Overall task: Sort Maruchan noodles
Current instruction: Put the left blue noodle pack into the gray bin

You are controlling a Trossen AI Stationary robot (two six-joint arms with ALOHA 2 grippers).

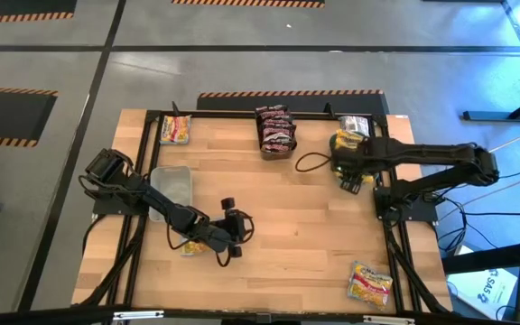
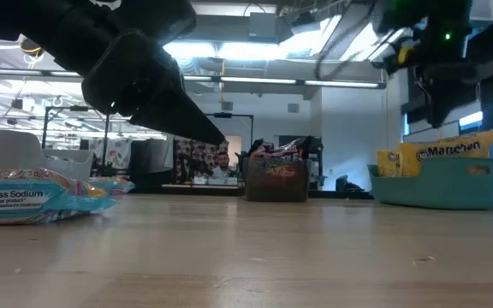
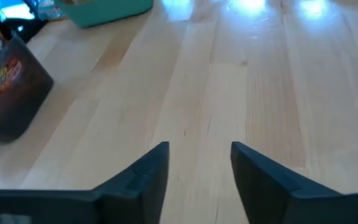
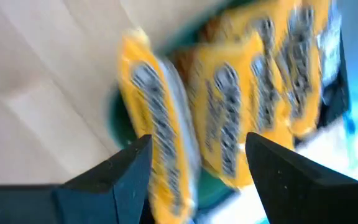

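Observation:
Yellow Maruchan packets (image 4: 222, 118) stand on edge in a teal bin (image 2: 439, 186) at the table's far right (image 1: 348, 158). Dark red packets (image 1: 275, 126) fill a dark bin (image 2: 276, 180) at the far middle. Loose packets lie flat on the table: one at the far left (image 1: 176, 129), one near the right corner (image 1: 369, 283), one under my left arm (image 1: 191, 246), and a silver one (image 1: 355, 124) behind the teal bin. My left gripper (image 3: 197, 149) is open over bare wood at mid-table (image 1: 233, 226). My right gripper (image 4: 197, 140) is open above the teal bin, touching nothing.
A clear grey bin (image 1: 171, 185) sits beside my left arm. A blue-and-white packet (image 2: 24, 201) lies close to the low camera at the left. A dark cable (image 1: 310, 162) loops from my right gripper above the wood between the bins. Bare wood (image 1: 314, 235) spans the table's middle and near side.

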